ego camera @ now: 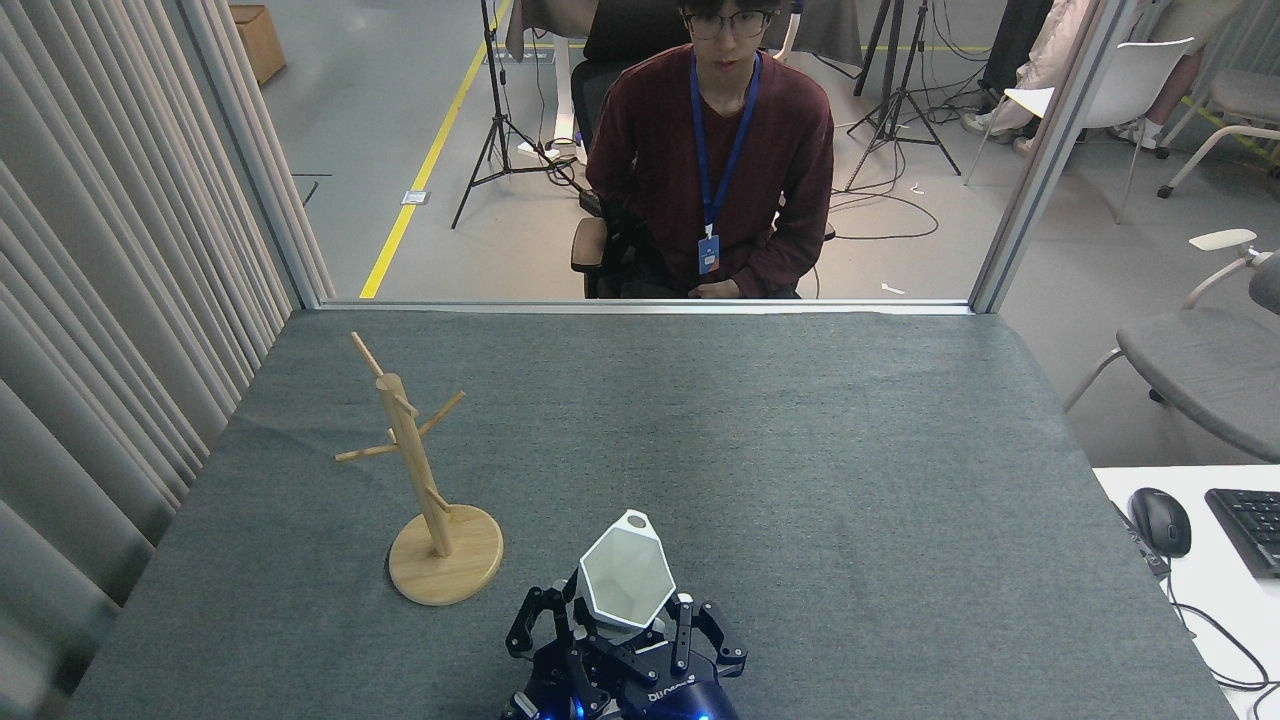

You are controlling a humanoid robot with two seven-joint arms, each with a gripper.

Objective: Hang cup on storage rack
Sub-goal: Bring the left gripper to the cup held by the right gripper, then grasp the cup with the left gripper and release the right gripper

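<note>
The white hexagonal cup (625,580) is held at the table's near edge, its open mouth turned up and away from me and its small round hole at the far rim. My right gripper (620,635), dark with blue lights, comes up from the bottom edge and is shut on the cup's narrow base, one finger on each side. The wooden storage rack (412,455) stands upright on its round disc base (446,567), to the left of the cup and a little farther back, with bare slanted pegs. My left gripper is at the cup too, beside the right one.
Grey felt covers the table (800,450). A person in a dark red top (715,150) sits just beyond its far edge. Curtains (100,300) hang along the left side. A mouse (1160,520) and a keyboard (1250,530) lie on a white desk at the right.
</note>
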